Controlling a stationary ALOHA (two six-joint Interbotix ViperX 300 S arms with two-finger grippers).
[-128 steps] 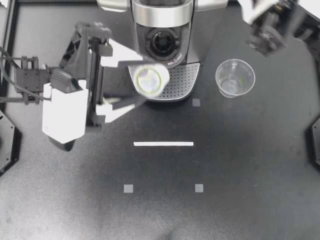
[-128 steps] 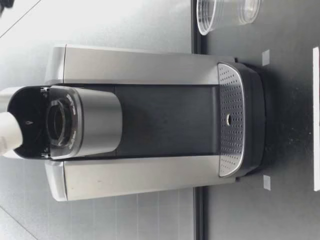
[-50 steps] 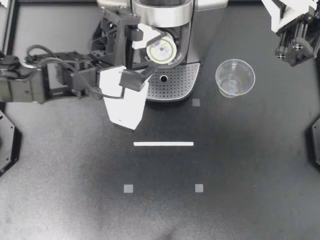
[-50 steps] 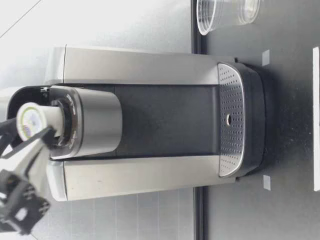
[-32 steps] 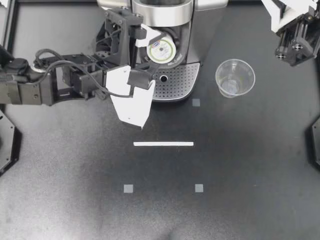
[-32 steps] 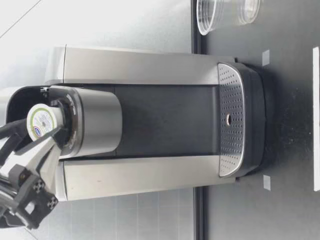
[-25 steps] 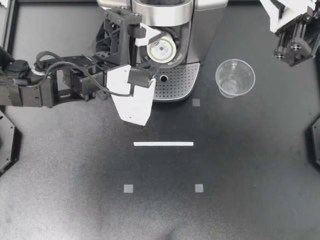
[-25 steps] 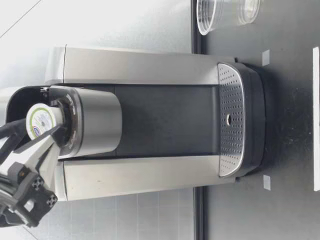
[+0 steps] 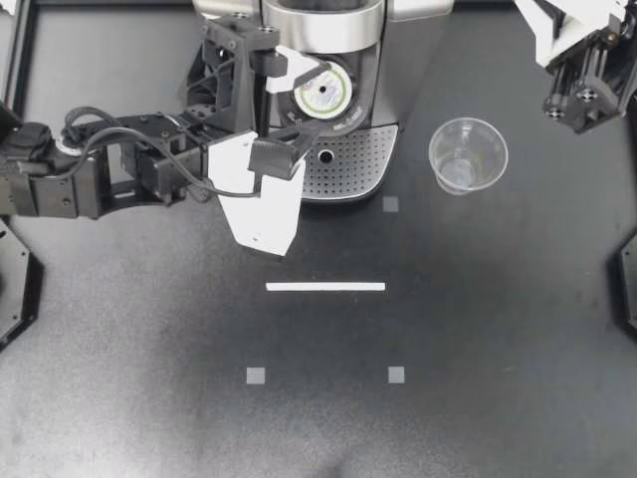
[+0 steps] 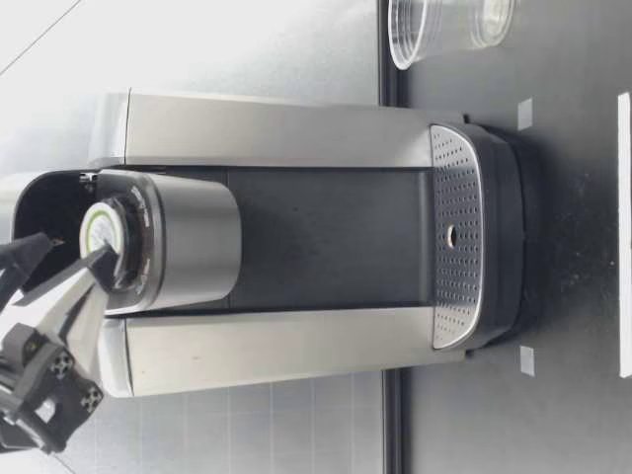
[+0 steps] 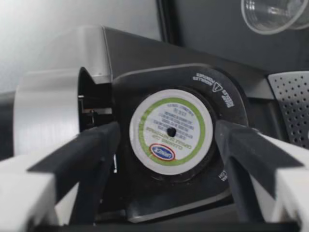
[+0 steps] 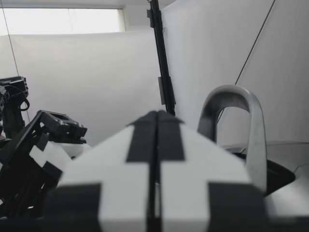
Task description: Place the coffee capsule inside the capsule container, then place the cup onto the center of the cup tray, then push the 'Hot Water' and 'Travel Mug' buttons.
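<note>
Straddling the coffee capsule (image 9: 323,95), my left gripper (image 9: 318,98) holds its fingers apart, one on each side, neither touching. The capsule sits between them, seated in the capsule container (image 9: 353,100). Well off to that gripper's right stands the cup (image 9: 468,154); beyond, my right gripper (image 9: 545,22) is pressed together, empty.

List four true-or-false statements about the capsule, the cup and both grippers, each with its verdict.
1. The coffee capsule sits in the capsule container. True.
2. My left gripper is shut on the capsule. False: it is open, with a finger on each side of the capsule and a gap showing in the left wrist view.
3. The cup stands on the cup tray. False: it stands on the table beside the machine.
4. My right gripper is shut. True.
</note>
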